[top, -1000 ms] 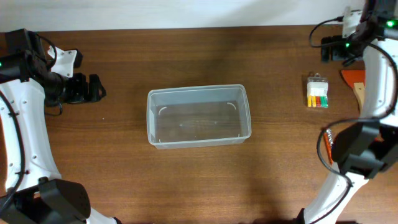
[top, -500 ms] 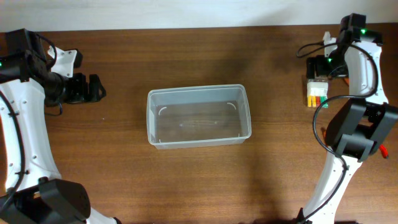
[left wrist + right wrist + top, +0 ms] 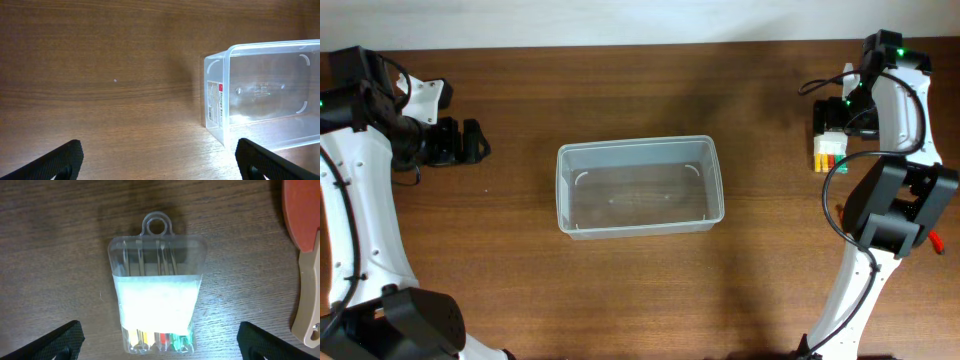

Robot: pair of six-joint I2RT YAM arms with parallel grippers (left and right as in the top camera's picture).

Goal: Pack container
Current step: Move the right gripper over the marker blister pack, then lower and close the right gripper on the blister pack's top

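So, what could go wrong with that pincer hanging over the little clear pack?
The clear pack lies flat on the table, so the open right pincer may slip off its smooth sides. The orange and tan tool close beside it could get knocked. The container sits far from the pack, so a weak grip might drop it short.

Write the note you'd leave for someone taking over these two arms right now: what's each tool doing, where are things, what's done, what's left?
Left tool: open, empty, over bare table on its own side of the container.
Right tool: open, holding nothing, poised directly over the small clear packet of colour-handled bits near the table's right end.
Container: mid-table, upright, empty.
Beside the packet: an orange and tan item; I can't tell what it is.
Done: nothing packed yet.
Left: grip the packet, carry it to the container, drop it in; probably the other item after.
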